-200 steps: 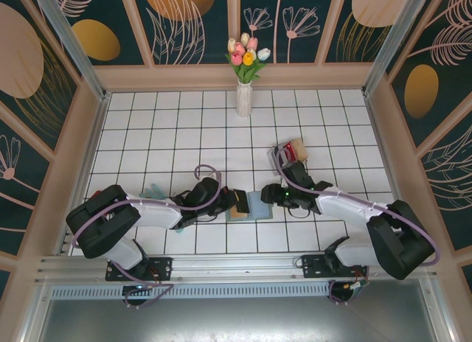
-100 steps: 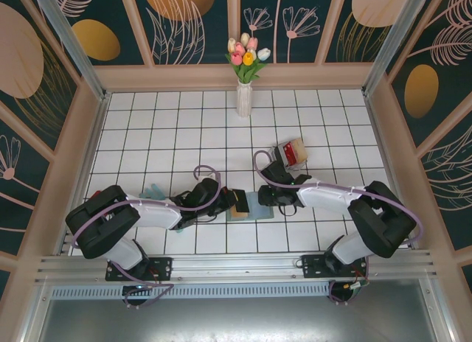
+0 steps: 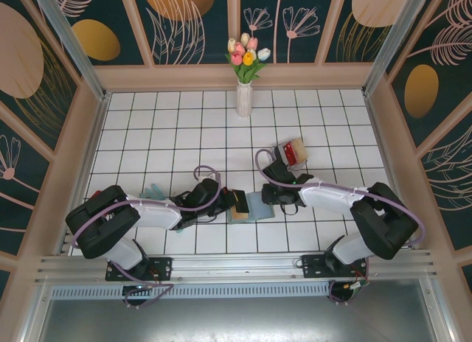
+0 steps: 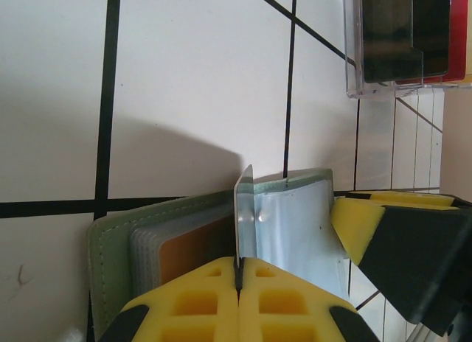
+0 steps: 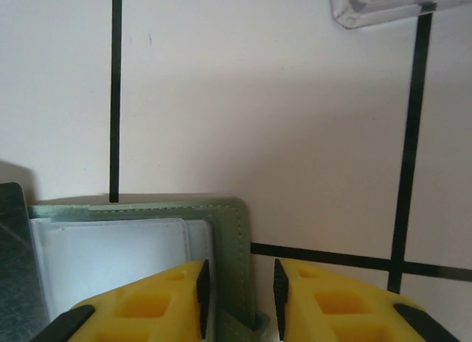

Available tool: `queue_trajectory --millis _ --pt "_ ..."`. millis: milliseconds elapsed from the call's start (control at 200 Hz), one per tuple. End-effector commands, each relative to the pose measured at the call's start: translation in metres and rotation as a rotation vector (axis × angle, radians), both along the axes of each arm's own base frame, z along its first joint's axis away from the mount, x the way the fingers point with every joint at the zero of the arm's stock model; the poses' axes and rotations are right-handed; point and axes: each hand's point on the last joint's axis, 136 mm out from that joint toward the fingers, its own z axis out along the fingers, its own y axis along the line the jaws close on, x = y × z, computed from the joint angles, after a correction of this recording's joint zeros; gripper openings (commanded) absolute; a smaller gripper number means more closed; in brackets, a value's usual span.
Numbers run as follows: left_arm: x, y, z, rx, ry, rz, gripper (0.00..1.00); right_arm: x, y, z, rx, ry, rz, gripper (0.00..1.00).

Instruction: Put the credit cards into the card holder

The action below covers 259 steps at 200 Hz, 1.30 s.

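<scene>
1. The card holder (image 3: 258, 207) lay open on the white tiles in the lower centre of the overhead view. Its green flap was to the left and its paler blue-grey inside to the right.
2. The left gripper (image 4: 238, 272) was clamped tight on a black card (image 4: 244, 209), held edge-on over the fold at the bottom centre of its wrist view. An orange card (image 4: 188, 253) sat in a slot at lower left.
3. The right gripper (image 5: 240, 283) had its fingers a little apart, straddling the holder's green border at the bottom of its wrist view. We could not tell whether it pressed on that border.
4. We judged the main risk to be the black card striking the fold or a slot lip instead of an opening, since it stood so near the crease. A push then could bend it or twist it in the pinch.
5. If the right gripper was not truly pinning the holder, that same push could skid it across the smooth tiles.
6. The two grippers were just beside each other over the holder, so we thought a careless sideways move might knock them together.
7. A clear plastic box (image 4: 355, 54) with red cards (image 3: 296, 151) stood above and right of the holder, apart from it. A teal stick (image 3: 153, 189) lay at left and a vase (image 3: 243, 99) at top centre. None of these blocked the slot.
</scene>
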Motion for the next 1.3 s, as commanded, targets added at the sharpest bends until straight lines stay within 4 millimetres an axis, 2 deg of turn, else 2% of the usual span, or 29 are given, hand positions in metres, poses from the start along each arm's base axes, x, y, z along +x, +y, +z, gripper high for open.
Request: queue_trajectory --millis 0,170,285,520,766,1001,1116,1291 --pt "-0.003 0.000 0.000 0.002 -0.002 -0.012 0.00 -0.007 -0.007 0.004 0.020 0.021 0.011 0.33" --pt "-0.003 -0.018 0.021 -0.135 -0.031 -0.049 0.00 -0.011 -0.012 -0.005 0.073 0.052 -0.009 0.33" --pt "-0.004 -0.021 0.024 -0.189 -0.031 -0.045 0.00 -0.016 -0.016 -0.013 0.076 0.076 -0.024 0.32" --pt "-0.009 -0.019 -0.002 -0.145 0.043 -0.039 0.00 -0.016 -0.015 -0.018 0.086 0.088 -0.035 0.32" --pt "-0.004 -0.033 -0.004 -0.117 0.046 -0.069 0.00 -0.018 -0.006 -0.021 0.129 0.113 -0.029 0.30" --pt "-0.013 -0.044 -0.003 -0.133 0.056 -0.113 0.01 -0.022 -0.005 -0.025 0.142 0.130 -0.036 0.28" --pt "-0.019 -0.042 -0.008 -0.121 0.077 -0.127 0.01 -0.022 -0.006 -0.026 0.135 0.134 -0.038 0.28" --pt "-0.020 -0.027 -0.014 -0.087 0.114 -0.065 0.02 -0.021 -0.006 -0.025 0.134 0.129 -0.037 0.28"
